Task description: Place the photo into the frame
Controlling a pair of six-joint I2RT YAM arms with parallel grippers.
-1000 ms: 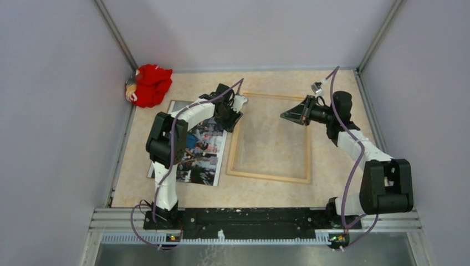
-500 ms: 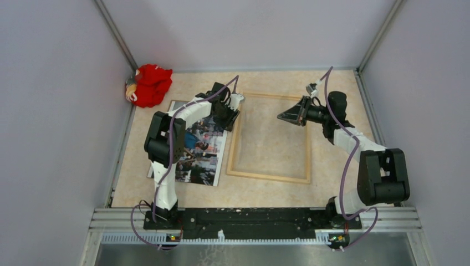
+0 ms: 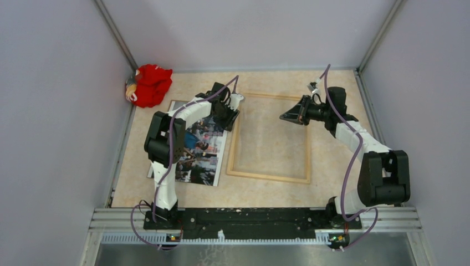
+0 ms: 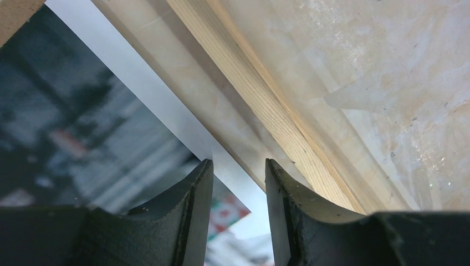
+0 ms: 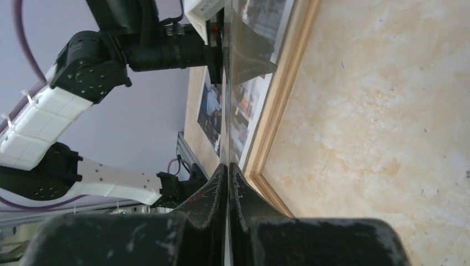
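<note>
My left gripper (image 4: pixel 238 164), fingers spread, straddles the glossy crowd-scene photo (image 3: pixel 204 155) edge beside the thin light-wood frame (image 3: pixel 270 177); my right gripper (image 5: pixel 227 165) pinches a thin clear pane (image 5: pixel 225 100).

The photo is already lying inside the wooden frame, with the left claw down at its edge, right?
Not inside. The photo lies flat on the table beside the frame, just outside its left rail, as the top external view shows. The rest holds: the left gripper is down at the photo's edge, on the side next to the frame.
</note>
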